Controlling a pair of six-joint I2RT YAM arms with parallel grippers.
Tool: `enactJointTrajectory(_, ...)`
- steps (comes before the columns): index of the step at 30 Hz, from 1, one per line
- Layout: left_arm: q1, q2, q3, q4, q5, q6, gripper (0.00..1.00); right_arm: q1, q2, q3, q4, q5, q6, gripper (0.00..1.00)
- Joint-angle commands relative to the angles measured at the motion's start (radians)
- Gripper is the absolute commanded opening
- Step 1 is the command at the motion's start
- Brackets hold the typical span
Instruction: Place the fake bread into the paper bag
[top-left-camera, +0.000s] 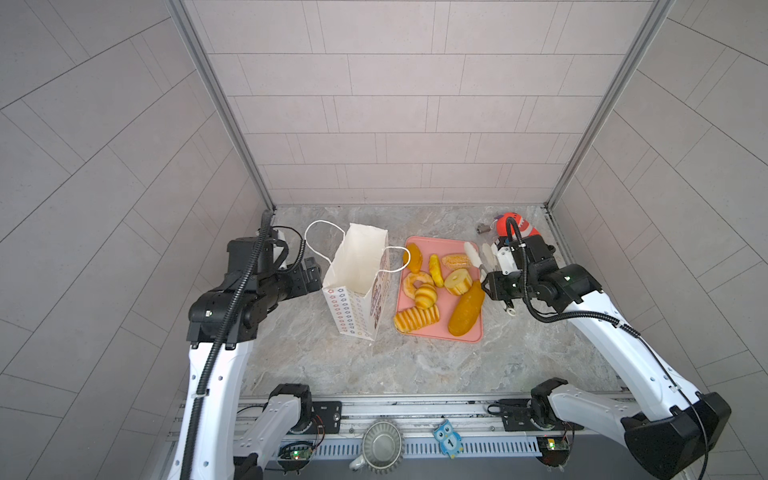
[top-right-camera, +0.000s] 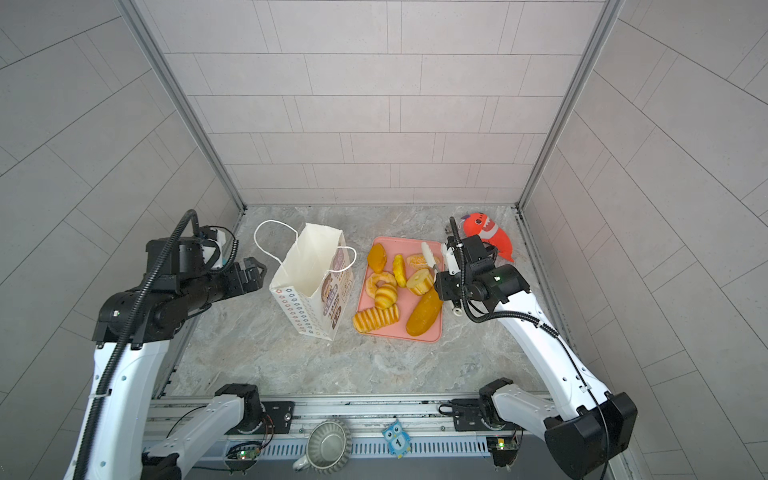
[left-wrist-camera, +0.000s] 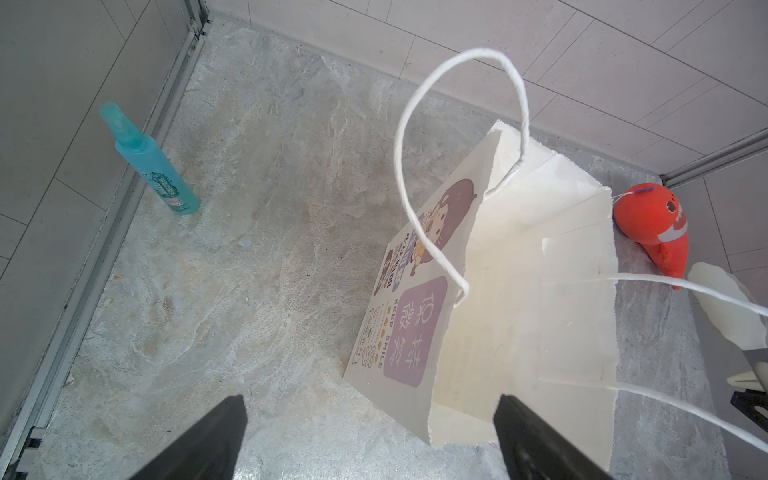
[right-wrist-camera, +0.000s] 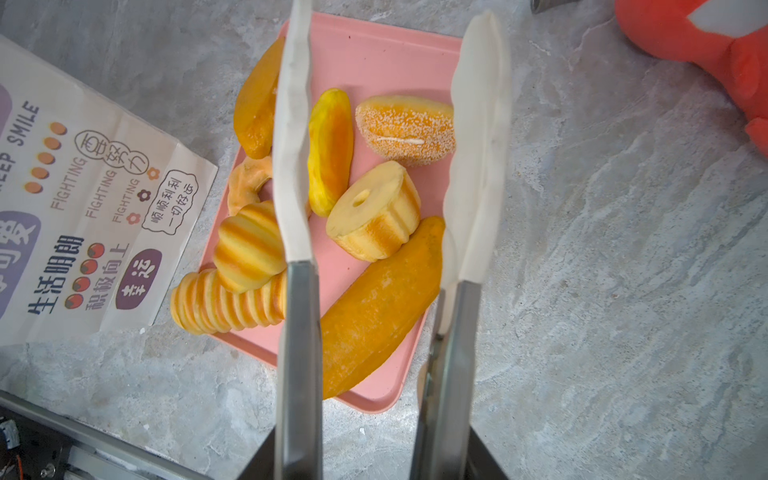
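Marbled grey desk (top-left-camera: 415, 365) carries a white paper bag (top-left-camera: 353, 307), upright with its mouth open and cartoon print on its faces, just beside the left edge of a pink tray (top-left-camera: 473, 337). All the fake bread (top-left-camera: 466, 311) in view lies on that tray: a long oval loaf along its right side, a ridged roll (top-left-camera: 415, 319) overhanging the near-left edge, and a striped bun (top-left-camera: 425, 296) resting on a ring doughnut (top-left-camera: 411, 279). A fluted cake (top-left-camera: 458, 281), a sugared bun (right-wrist-camera: 405, 129) and two small ovals fill the far half. The left end effector (top-right-camera: 254, 275) hangs beside the bag's left side, jaws spread wide and empty. The right end effector (top-left-camera: 487, 282) clasps metal tongs (right-wrist-camera: 297, 332) by their arms, the white tips standing apart over the tray's far end. An orange-red plush fish (top-right-camera: 486, 232) lies in the far right corner. A teal spray bottle (left-wrist-camera: 153, 166) stands at the left wall.
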Motion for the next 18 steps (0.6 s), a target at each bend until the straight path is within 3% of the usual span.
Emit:
enactJointTrajectory(1, 0.008, 0.018, 0.032, -0.046, 0.029, 0.031, 0.99, 0.043, -0.019, 0.047, -0.095, 0.051, -0.016, 0.47)
enactJointTrajectory(11, 0.005, 0.071, -0.014, 0.069, 0.197, 0.035, 0.94, 0.126, -0.014, 0.11, -0.19, 0.079, -0.006, 0.46)
enactJointTrajectory(18, -0.003, 0.176, 0.001, 0.1, 0.141, 0.06, 0.87, 0.136, -0.015, 0.099, -0.23, 0.095, -0.011, 0.45)
